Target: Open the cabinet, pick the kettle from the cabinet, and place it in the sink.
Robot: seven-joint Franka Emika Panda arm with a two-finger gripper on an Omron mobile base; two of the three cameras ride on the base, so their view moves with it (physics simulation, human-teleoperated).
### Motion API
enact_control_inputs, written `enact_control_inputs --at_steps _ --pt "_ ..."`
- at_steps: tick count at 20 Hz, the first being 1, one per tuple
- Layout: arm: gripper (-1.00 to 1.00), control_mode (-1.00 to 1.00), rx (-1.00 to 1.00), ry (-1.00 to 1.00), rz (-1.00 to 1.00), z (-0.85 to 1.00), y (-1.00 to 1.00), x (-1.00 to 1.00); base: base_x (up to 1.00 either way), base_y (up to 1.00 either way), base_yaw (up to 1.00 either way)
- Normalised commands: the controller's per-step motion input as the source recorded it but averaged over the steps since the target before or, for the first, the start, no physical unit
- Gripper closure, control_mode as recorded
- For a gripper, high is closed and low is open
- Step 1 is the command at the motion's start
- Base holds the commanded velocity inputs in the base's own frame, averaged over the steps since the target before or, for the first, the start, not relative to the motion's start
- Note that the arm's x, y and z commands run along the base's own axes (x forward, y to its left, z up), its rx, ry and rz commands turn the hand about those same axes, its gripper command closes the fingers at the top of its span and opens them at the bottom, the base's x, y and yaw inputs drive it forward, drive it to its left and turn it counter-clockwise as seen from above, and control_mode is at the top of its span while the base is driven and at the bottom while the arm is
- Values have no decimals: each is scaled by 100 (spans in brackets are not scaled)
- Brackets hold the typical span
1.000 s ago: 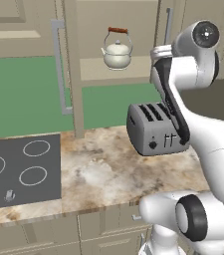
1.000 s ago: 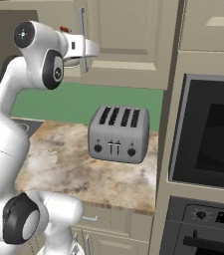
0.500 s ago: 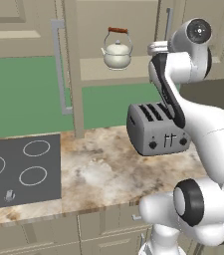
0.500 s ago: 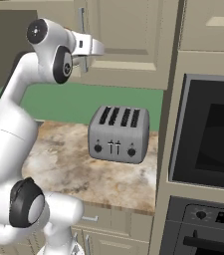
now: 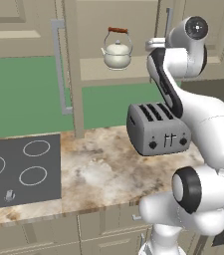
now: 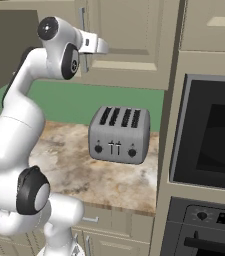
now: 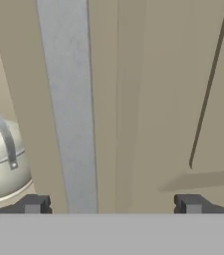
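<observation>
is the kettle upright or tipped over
Upright: the kettle sits level on the cabinet shelf, handle arched overhead, lid on top.

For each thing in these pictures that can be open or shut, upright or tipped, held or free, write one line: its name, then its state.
cabinet: left door swung open, right door shut.
kettle: upright on the cabinet shelf, lid on, not held.
gripper: open, fingers either side of the right door's silver handle, not closed on it.
toaster: upright on the counter, slots empty.
oven: door shut.
</observation>
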Motion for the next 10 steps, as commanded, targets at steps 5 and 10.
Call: enact_control_inputs --at_steps 5,10 --pt "-100 -100 4 0 2 -5 -1 48 0 0 0" --pt "100 -100 6 0 3 -11 0 52 0 0 0"
